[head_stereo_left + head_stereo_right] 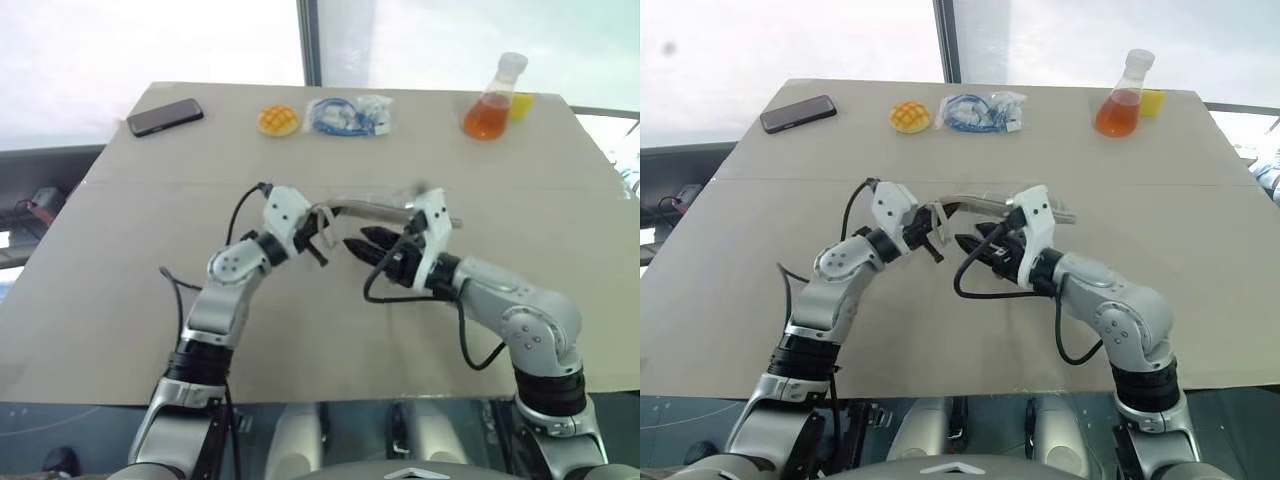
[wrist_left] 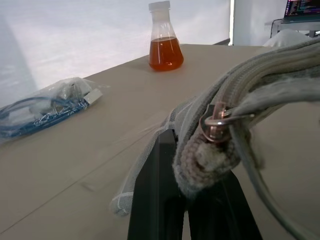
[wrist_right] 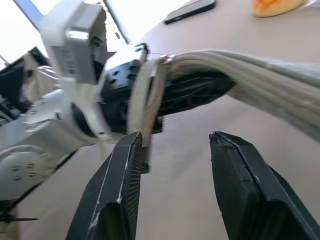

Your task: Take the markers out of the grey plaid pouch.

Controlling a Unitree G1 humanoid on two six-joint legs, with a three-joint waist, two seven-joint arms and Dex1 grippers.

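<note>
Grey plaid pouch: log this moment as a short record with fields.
pouch: grey plaid pouch lifted off the table, held by its zip end
left end effector: shut on the pouch
right end effector: open, beside the pouch, holding nothing
markers: not visible
background: orange flask, cable bag, phone

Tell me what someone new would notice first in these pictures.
Probably the grey plaid pouch held up off the middle of the table, its end pinched in the left end effector while the right end effector hangs open just beside it. After that, the flask of orange liquid at the far right edge stands out.
</note>
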